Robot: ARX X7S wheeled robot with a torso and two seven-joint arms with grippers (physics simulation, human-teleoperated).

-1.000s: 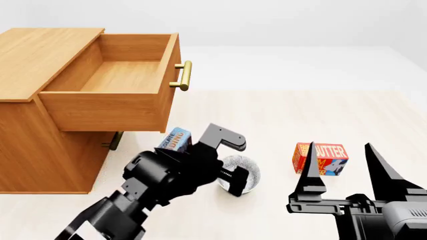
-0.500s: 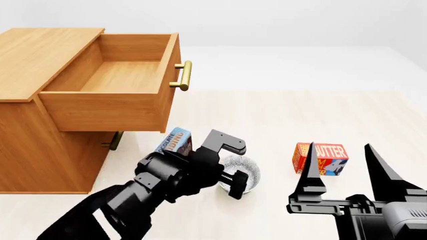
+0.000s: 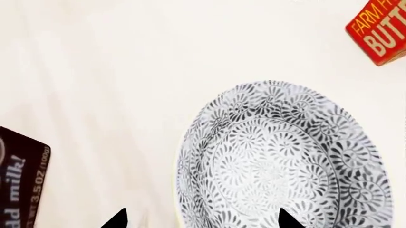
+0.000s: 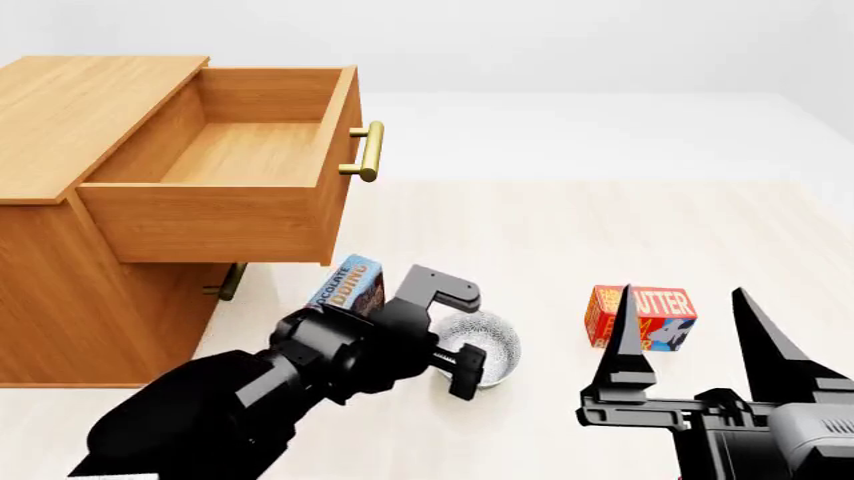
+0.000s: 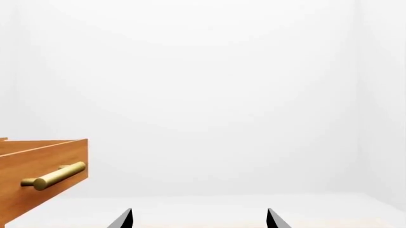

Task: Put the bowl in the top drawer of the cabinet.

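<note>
The speckled white bowl (image 4: pixel 487 340) sits on the pale floor in front of the cabinet (image 4: pixel 80 130). The top drawer (image 4: pixel 240 150) is pulled out and looks empty, its brass handle (image 4: pixel 363 150) facing right. My left gripper (image 4: pixel 454 328) is open just above the bowl's near-left rim. In the left wrist view the bowl (image 3: pixel 279 161) fills only the right part of the frame; the left gripper (image 3: pixel 201 221) straddles its rim, with one fingertip over the floor and the other over the bowl's inside. My right gripper (image 4: pixel 694 345) is open at the lower right, holding nothing, and the right gripper (image 5: pixel 198 219) faces a blank wall.
A chocolate pudding box (image 4: pixel 350 283) stands just left of the bowl, dark in the left wrist view (image 3: pixel 19 185). A red butter box (image 4: pixel 641 317) lies to the bowl's right. The lower drawer's handle (image 4: pixel 227 282) shows under the open drawer, whose front (image 5: pixel 54 175) appears in the right wrist view.
My left arm has swung in and its gripper has dropped slightly toward the bowl's rim. The bowl, the boxes, the drawer and the right arm have not moved.
</note>
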